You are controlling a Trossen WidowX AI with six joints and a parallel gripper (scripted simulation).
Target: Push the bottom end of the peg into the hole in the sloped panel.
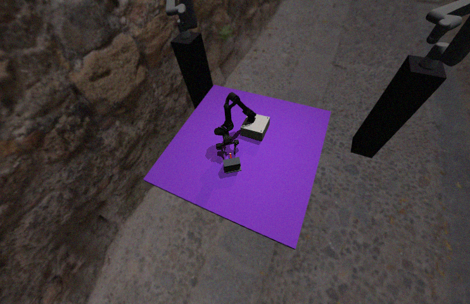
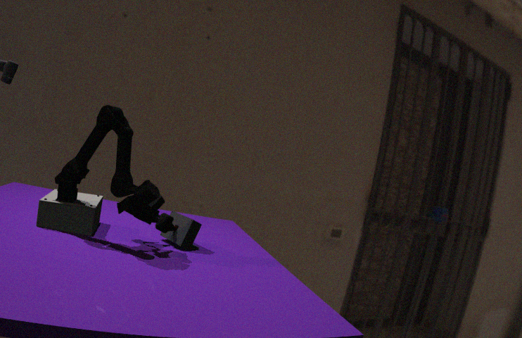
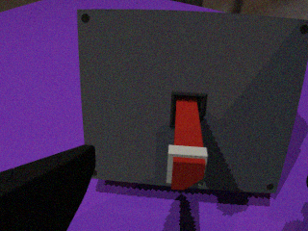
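Note:
The grey sloped panel (image 1: 232,164) (image 2: 186,230) (image 3: 129,84) stands on the purple mat (image 1: 271,197) (image 2: 110,294) (image 3: 38,103) in front of the arm. The red square peg (image 3: 188,131) (image 1: 230,155) with a white band near its outer end sits with its bottom end in the panel's square hole, and its upper part sticks out of the face. My gripper (image 1: 228,149) (image 2: 166,224) is open just behind the peg's outer end, with its fingers wide on either side of the peg and not touching it. One dark finger (image 3: 45,199) shows at the lower left of the wrist view.
The arm's light grey base box (image 1: 256,126) (image 2: 68,217) stands behind the panel. Two black pillars carrying other grey robot arms stand off the mat at the back and the right. A rock wall runs along the left.

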